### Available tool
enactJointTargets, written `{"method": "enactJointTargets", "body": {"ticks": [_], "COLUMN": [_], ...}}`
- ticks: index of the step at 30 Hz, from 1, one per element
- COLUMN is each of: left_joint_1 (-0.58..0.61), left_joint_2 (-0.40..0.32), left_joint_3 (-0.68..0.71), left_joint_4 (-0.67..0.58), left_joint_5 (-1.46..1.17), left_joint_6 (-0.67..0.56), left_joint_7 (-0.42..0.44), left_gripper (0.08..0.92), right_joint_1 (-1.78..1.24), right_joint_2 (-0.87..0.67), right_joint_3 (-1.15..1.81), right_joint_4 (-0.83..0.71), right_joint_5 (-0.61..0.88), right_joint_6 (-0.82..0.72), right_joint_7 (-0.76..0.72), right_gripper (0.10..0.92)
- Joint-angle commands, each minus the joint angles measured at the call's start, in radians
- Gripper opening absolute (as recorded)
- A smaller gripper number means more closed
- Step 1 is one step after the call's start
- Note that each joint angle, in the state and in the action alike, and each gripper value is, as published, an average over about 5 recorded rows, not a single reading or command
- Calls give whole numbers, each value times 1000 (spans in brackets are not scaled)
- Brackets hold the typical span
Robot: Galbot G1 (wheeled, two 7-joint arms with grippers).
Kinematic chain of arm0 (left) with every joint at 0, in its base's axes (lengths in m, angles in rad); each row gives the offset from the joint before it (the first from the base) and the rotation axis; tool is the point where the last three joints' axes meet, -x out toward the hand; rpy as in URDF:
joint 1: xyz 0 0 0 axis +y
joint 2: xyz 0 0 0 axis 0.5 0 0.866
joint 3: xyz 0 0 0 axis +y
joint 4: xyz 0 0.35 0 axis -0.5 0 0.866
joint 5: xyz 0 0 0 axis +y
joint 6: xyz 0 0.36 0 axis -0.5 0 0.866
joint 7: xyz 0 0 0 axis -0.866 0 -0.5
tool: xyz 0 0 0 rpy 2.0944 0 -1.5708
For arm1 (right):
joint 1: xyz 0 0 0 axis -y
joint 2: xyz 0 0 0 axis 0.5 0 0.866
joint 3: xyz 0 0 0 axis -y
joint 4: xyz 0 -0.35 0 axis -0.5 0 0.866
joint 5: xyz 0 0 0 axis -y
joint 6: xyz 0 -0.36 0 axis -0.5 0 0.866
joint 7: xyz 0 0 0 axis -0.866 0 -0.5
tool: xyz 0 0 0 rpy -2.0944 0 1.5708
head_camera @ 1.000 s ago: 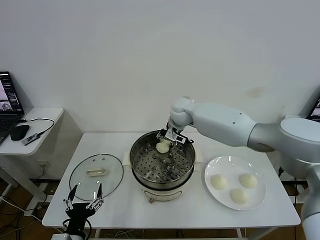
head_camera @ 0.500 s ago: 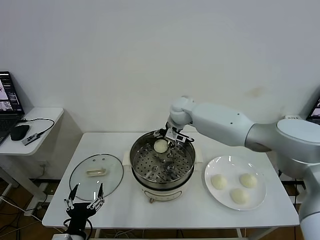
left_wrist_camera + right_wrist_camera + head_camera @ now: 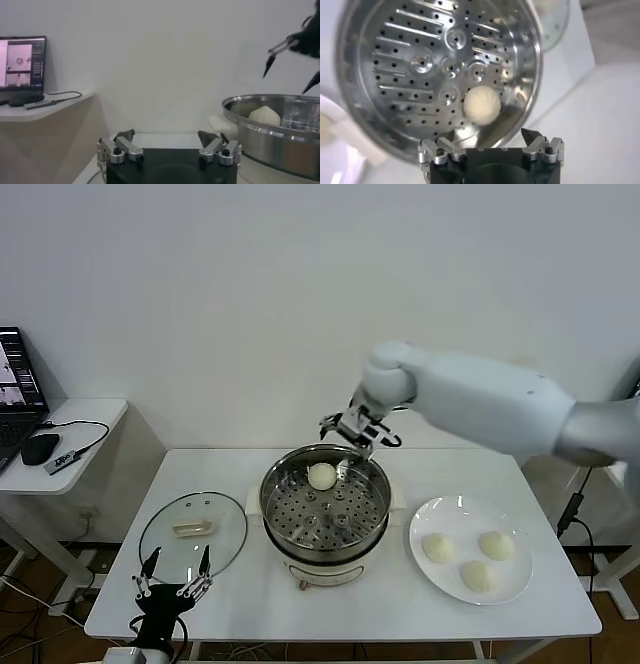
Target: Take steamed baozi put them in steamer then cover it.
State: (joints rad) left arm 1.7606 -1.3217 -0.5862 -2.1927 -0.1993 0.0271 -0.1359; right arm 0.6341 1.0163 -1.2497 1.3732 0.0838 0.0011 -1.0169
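White table (image 3: 250, 474) against a plain wall. Left gripper (image 3: 172, 586) parked wide open at the near edge, beside glass lid (image 3: 193, 534). One bun (image 3: 322, 475) on steamer (image 3: 325, 509) tray; right gripper (image 3: 353, 434) just above, spread wide, empty. Three buns on plate (image 3: 470, 562).

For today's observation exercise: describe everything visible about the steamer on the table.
The steamer is a round, shiny steel pot on a cream-white base, upright at the middle of the white table. Its perforated tray holds one baozi near the far wall. It is uncovered; the glass lid lies flat to its left, a plate to its right. The open right gripper hangs above its far rim, touching nothing.
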Motion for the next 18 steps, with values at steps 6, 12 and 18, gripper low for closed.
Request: {"method": "enactJointTargets", "body": {"ticks": [6, 12, 18], "left_joint_1": [-10, -7, -4], "left_joint_2": [24, 33, 37], "left_joint_3": [4, 4, -3], "left_joint_4": [-11, -10, -2], "left_joint_5": [-6, -3, -3], "left_joint_6": [12, 14, 14], "left_joint_7": [1, 2, 1], "left_gripper": [823, 823, 823], "right_joint_1": [54, -154, -470], "right_joint_2": [-536, -634, -671], "right_joint_3": [-35, 98, 305], "right_joint_4": [339, 341, 294], "right_joint_5": [107, 38, -77], "right_joint_6": [-390, -370, -343], "right_joint_7": [-37, -45, -46], "right_gripper": [823, 823, 823]}}
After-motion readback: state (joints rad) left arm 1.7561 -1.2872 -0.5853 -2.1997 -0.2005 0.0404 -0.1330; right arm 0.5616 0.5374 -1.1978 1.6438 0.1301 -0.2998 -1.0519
